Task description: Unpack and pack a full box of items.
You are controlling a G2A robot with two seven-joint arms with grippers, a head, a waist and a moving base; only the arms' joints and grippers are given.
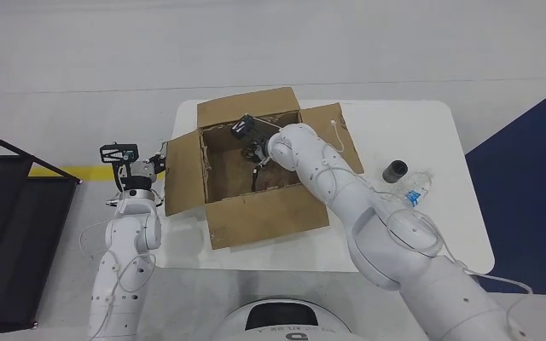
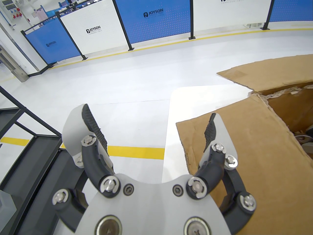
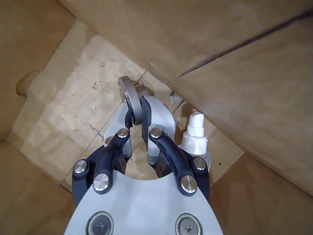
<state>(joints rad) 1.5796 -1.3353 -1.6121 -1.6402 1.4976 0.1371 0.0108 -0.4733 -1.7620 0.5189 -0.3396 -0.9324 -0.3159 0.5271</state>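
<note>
Pinching the metal flange [image 3: 127,94] by its rim (a thin hold) deep in the box [image 1: 264,217], the right gripper [image 3: 137,114] risks it pivoting out; the left gripper [image 2: 149,111] gapes empty at the box's 9 o'clock.

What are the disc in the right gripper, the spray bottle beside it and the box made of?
The disc looks like metal: matte grey-bronze, machined rim, small holes in its face. The spray bottle is likely plastic: opaque white nozzle and collar, clear body. The box is brown corrugated cardboard: scuffed floor, fluted cut edge in the left wrist view.
</note>
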